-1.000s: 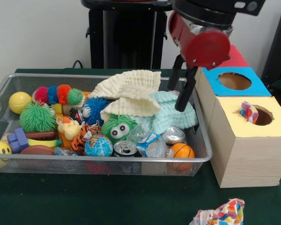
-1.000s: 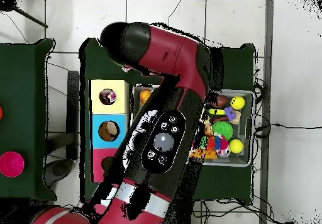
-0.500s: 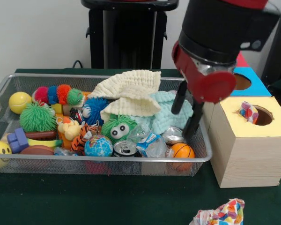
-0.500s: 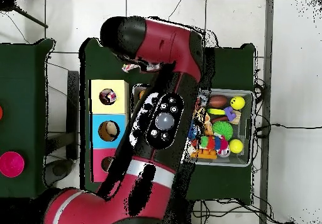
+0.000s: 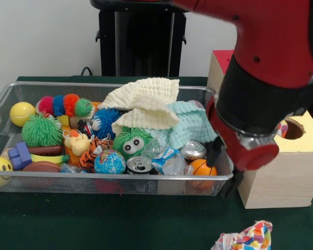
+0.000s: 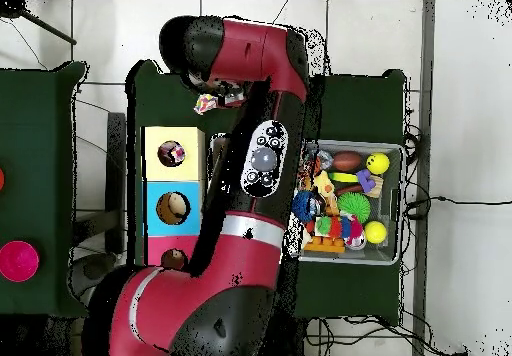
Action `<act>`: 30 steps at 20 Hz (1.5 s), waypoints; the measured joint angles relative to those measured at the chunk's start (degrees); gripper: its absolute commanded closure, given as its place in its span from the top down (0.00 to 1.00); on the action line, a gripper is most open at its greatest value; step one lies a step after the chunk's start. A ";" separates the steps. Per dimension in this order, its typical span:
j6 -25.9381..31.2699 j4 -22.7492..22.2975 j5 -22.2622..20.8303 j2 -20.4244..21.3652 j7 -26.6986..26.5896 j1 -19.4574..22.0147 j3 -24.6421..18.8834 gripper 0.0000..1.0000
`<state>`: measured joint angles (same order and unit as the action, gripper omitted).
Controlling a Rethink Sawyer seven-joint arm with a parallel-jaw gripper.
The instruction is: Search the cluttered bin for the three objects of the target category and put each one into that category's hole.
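Beside the wire bin (image 5: 120, 183), the hand (image 5: 224, 169).

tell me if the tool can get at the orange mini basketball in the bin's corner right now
Probably yes. The orange mini basketball lies uncovered on top of the clutter in the wire bin, beside a can, and the tool hangs close beside it. The bin's wall may crowd the grasp.

Evenly, softly lit from above; no hard shadows or glare. Slight motion blur on the gripper (image 5: 225, 169); crisp left of it, across the wire bin (image 5: 52, 182).
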<state>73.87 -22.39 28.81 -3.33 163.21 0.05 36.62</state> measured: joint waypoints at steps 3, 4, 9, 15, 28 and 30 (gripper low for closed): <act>0.93 4.37 1.30 -3.59 0.00 1.15 0.17 1.00; 0.94 5.41 1.61 -4.48 0.00 1.44 0.23 1.00; 0.94 9.82 3.89 -8.24 0.00 2.75 0.86 1.00; 0.96 13.47 7.29 -10.71 0.00 3.95 3.45 1.00; 2.49 21.68 37.62 -15.01 0.00 10.19 29.48 1.00; 2.49 21.89 40.96 -15.30 0.00 10.74 32.11 1.00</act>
<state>76.36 -0.50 69.77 -18.63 163.21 10.80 68.73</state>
